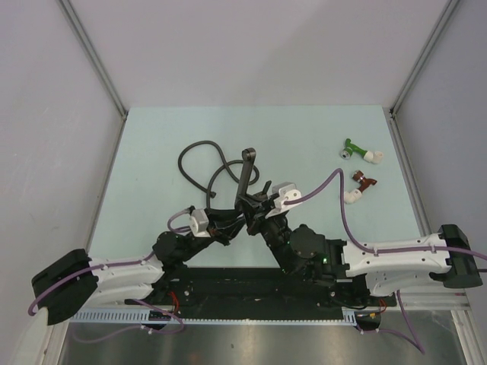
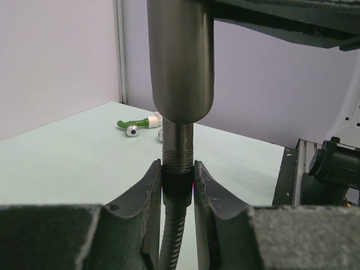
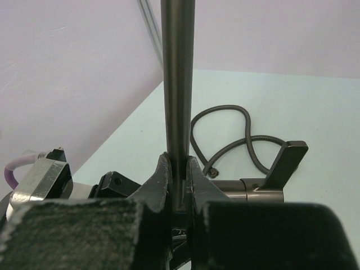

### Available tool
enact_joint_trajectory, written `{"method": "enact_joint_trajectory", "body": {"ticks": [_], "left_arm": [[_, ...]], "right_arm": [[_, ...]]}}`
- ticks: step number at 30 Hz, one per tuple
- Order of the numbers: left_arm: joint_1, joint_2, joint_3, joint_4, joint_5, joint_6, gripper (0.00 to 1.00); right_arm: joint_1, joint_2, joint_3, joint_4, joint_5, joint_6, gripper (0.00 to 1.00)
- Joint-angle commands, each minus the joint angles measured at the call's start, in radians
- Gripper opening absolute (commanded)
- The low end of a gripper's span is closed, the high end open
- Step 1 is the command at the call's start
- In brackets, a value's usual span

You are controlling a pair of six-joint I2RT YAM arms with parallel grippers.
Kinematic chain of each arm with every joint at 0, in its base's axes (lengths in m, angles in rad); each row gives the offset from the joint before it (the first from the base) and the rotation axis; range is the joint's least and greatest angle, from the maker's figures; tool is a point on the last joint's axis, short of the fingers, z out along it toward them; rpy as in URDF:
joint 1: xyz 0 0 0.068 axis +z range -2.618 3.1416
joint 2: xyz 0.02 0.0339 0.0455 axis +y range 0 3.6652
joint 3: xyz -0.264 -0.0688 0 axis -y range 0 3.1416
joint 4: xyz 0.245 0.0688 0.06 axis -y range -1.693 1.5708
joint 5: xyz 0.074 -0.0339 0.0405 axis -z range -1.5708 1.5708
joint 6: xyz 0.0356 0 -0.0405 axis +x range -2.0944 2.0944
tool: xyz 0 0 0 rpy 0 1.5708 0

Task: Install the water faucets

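The dark grey-brown faucet [image 1: 246,179] is held off the table between both arms. My right gripper [image 1: 257,205] is shut on its long thin arm [image 3: 178,84], with the jaws [image 3: 178,171] clamped on both sides. The short body and lever [image 3: 270,183] stick out to the right. My left gripper [image 1: 230,226] is shut on the black end nut of the flexible hose [image 2: 178,185]. The nut sits right under the faucet's threaded stub [image 2: 178,147], touching it, below the thick body [image 2: 180,62]. The rest of the hose [image 1: 204,163] lies coiled on the table.
A green fitting [image 1: 356,152] and a dark-red fitting [image 1: 362,184], both with white ends, lie at the right of the pale green table [image 1: 152,144]. The green one also shows in the left wrist view [image 2: 134,124]. Grey walls close in three sides.
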Motion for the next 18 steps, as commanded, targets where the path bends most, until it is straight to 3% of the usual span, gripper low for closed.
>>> {"method": "enact_joint_trajectory", "body": {"ticks": [1,6,10,18], "left_arm": [[-0.001,0.017,0.045,0.275,-0.017,0.023,0.0],[-0.001,0.011,0.047,0.272,-0.022,0.015,0.0],[-0.001,-0.018,0.048,0.232,-0.023,0.007,0.0],[-0.003,-0.047,0.045,0.215,-0.013,-0.006,0.0]], "right_arm": [[-0.031,-0.063,0.027,-0.062,-0.057,0.074,0.01],[-0.037,-0.082,0.028,-0.11,-0.136,0.062,0.19],[-0.054,-0.122,0.028,-0.17,-0.224,0.065,0.41],[-0.107,-0.25,0.027,-0.349,-0.431,0.061,0.53]]}}
